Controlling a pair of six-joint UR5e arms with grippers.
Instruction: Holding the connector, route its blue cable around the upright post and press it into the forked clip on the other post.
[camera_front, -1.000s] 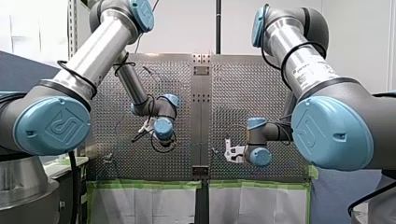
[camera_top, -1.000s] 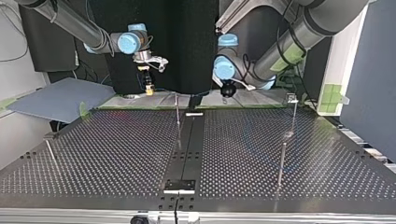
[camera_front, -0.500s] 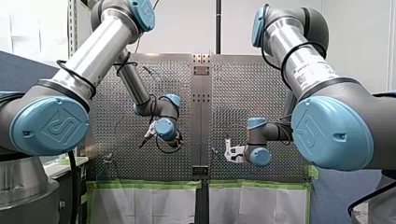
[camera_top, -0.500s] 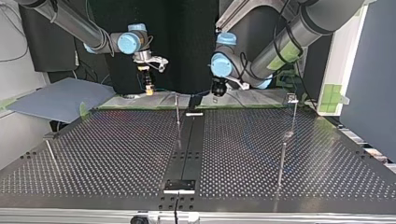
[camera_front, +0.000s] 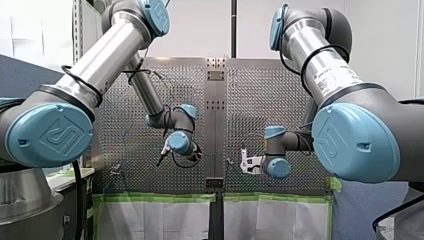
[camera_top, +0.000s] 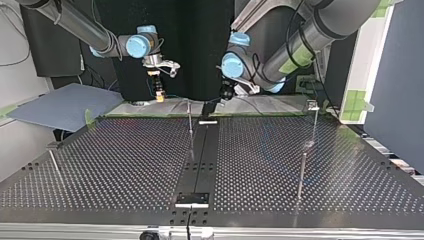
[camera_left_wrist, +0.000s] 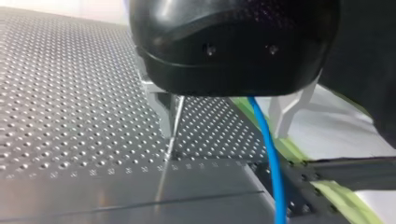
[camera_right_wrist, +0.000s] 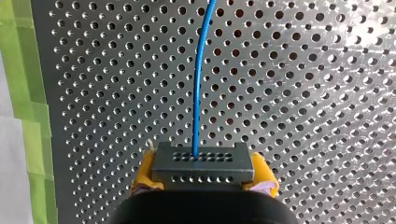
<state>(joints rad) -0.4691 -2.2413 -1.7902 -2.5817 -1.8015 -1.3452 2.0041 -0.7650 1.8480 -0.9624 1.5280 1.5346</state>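
My right gripper (camera_right_wrist: 204, 176) is clamped on the connector (camera_right_wrist: 203, 161), a flat dark grey block with two rows of small holes. Its yellow pads (camera_right_wrist: 141, 176) pinch the block at both ends above the table (camera_right_wrist: 327, 93), near the green tape (camera_right_wrist: 28, 93). The thin blue cable (camera_right_wrist: 198, 93) leaves one hole in the upper row and curves away over the table. My left gripper (camera_left_wrist: 223, 112) is spread wide, the cable running between its metal fingers (camera_left_wrist: 161, 109) and touching neither, with a post (camera_left_wrist: 176, 116) just ahead.

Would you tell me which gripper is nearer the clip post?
Left. My left gripper hangs between the middle strip and the clip post; my right gripper, holding the connector, is beyond the strip.
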